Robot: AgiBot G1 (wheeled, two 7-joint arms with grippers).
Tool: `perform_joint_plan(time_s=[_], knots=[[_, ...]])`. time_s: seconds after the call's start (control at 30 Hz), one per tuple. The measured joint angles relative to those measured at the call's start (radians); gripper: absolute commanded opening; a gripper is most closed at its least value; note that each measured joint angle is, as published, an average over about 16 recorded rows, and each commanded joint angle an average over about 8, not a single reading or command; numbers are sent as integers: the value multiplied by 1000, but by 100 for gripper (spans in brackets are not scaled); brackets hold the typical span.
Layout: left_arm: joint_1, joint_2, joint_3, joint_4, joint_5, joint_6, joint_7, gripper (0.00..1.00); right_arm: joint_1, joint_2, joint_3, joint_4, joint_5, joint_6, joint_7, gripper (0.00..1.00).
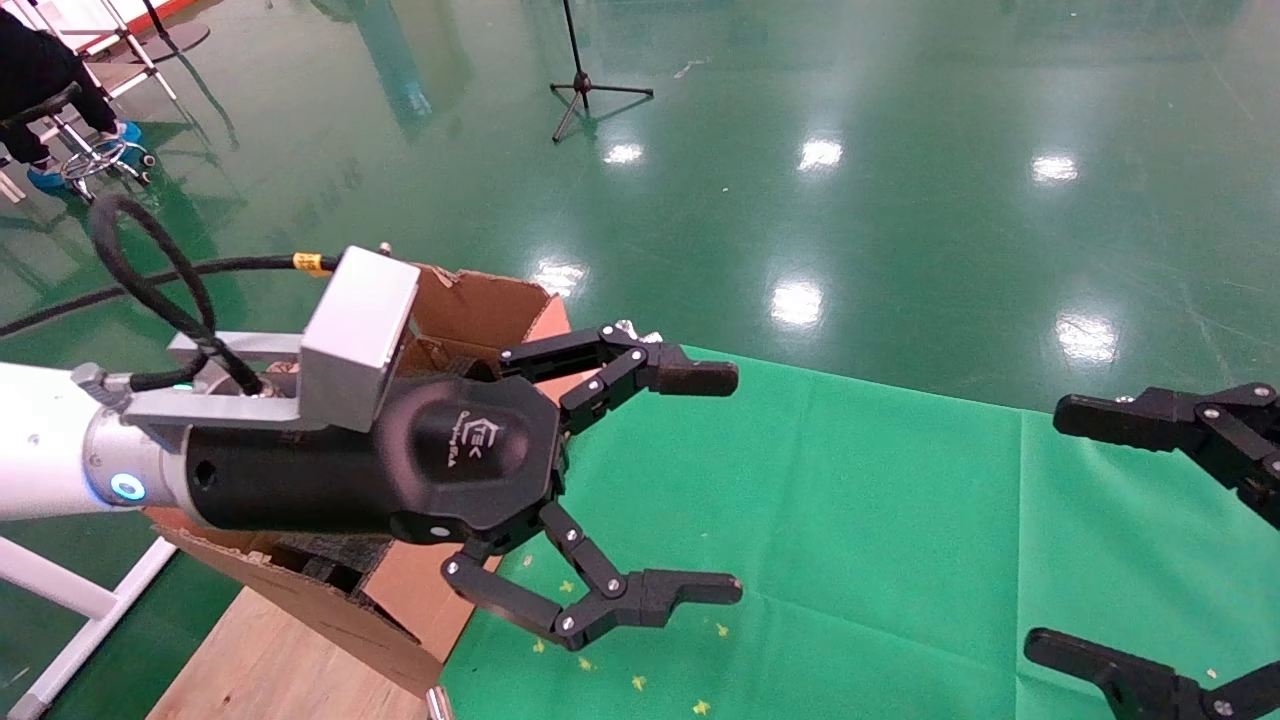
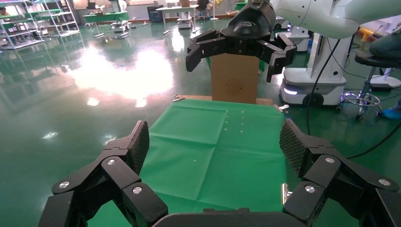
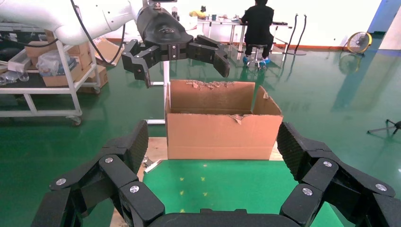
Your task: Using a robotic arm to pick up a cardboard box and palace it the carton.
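Large brown corrugated carton (image 1: 470,310) with ragged flaps sits just behind and below the white-armed left gripper (image 1: 690,480), whose black fingers are spread empty, while the all-black right gripper (image 1: 1100,530) hangs wide apart over green cloth (image 1: 850,520).

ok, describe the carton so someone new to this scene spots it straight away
Start at the green cloth covering the table; at its left end, on bare wood, stands the carton, right under the left gripper, whose jaws are open. It is the only big brown corrugated box at that end of the table, open-topped with ragged upright flaps.
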Motion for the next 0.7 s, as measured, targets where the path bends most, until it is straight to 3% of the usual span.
perform_joint_plan(time_s=[0.7], knots=[[0, 0, 0, 1, 0, 0, 0, 100, 0, 0, 0, 0, 0, 0, 0, 100]])
